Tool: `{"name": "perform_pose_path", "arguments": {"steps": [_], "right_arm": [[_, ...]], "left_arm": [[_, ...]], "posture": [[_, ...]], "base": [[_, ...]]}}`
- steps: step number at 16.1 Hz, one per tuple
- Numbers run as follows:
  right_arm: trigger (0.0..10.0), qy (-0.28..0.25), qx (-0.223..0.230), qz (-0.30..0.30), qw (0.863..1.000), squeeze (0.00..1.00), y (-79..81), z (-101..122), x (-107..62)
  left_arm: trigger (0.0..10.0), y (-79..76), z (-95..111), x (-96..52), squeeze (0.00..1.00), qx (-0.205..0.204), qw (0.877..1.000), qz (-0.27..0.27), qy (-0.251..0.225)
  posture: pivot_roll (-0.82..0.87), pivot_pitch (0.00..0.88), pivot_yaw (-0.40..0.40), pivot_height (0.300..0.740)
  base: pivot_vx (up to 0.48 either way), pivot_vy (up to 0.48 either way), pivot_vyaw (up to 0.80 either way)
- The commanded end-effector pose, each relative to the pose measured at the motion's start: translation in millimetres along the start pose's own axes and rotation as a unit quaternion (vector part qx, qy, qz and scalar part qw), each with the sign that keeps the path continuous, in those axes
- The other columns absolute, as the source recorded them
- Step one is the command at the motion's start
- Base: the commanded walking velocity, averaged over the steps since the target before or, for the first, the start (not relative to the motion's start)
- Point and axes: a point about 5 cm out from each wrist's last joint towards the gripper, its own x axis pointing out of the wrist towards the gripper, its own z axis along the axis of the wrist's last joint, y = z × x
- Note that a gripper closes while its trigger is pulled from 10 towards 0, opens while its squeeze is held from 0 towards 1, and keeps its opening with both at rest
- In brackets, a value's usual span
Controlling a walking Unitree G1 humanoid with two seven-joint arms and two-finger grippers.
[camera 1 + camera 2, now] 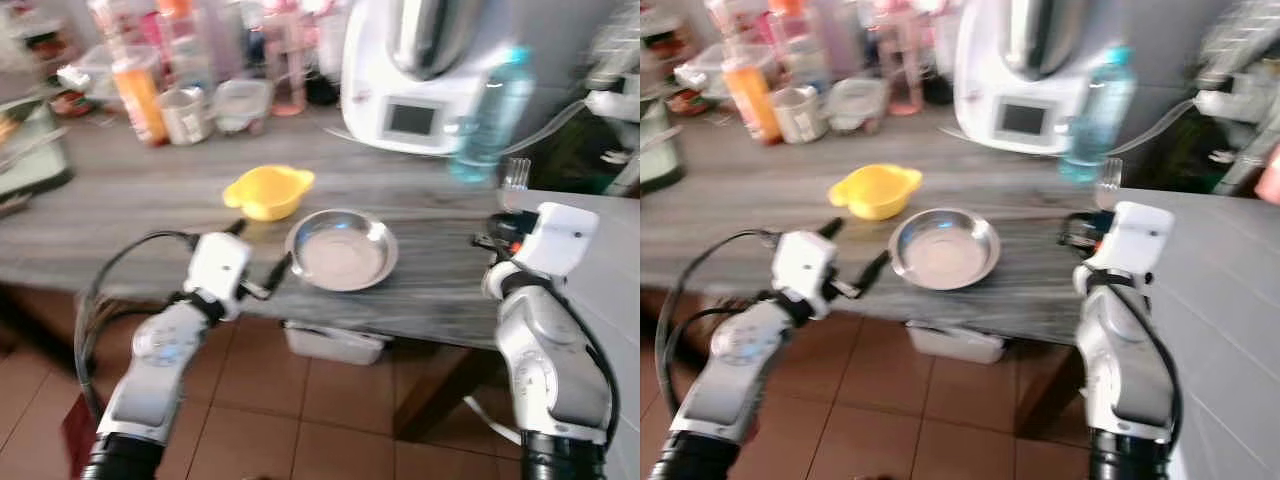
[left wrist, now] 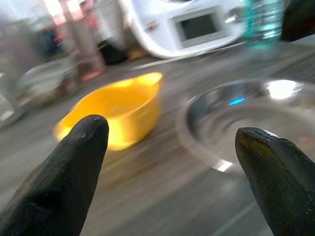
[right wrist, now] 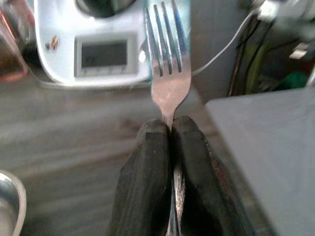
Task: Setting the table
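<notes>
Two bowls sit on the wooden counter [image 1: 130,190]: a yellow bowl [image 1: 268,191] just behind the steel bowl [image 1: 342,250]. Left gripper [image 2: 170,147], fingers spread, hovers beside the steel bowl; right gripper [image 3: 171,129], further right, pinches a fork [image 3: 167,59] held level

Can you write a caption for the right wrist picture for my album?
Right gripper pinching a fork, tines pointing at the white kitchen machine.
</notes>
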Motion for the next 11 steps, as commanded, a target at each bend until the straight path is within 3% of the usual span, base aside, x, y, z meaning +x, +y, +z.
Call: {"name": "perform_pose_path", "arguments": {"steps": [1,4,8,11], "right_arm": [[10.0,0.006,-0.007,0.012,1.0,0.0,3.5,-3.5,-2.0],[10.0,-0.002,-0.012,0.011,1.0,0.0,0.9,2.2,-0.2],[10.0,0.06,0.088,0.004,0.994,0.0,0.9,-21.4,3.6],[10.0,0.079,0.116,0.003,0.99,0.0,-0.2,-29.2,9.5]], "left_arm": [[10.0,-6.8,5.4,2.3,0.0,-0.003,1.0,-0.014,-0.011],[10.0,-9.1,6.6,3.8,0.0,-0.007,1.0,-0.019,-0.012],[10.0,-8.0,4.0,0.4,0.0,-0.002,0.999,-0.045,-0.001],[10.0,-7.2,3.7,-1.1,0.0,-0.001,0.998,-0.059,0.004]], "posture": [[0.12,0.159,-0.016,0.74],[0.11,0.158,-0.015,0.74],[0.11,0.158,-0.015,0.74],[0.11,0.166,-0.013,0.74]], "base": [[0.0,0.0,0.0],[0.0,0.0,0.0],[0.0,0.0,0.0],[0.0,0.0,0.0]]}}
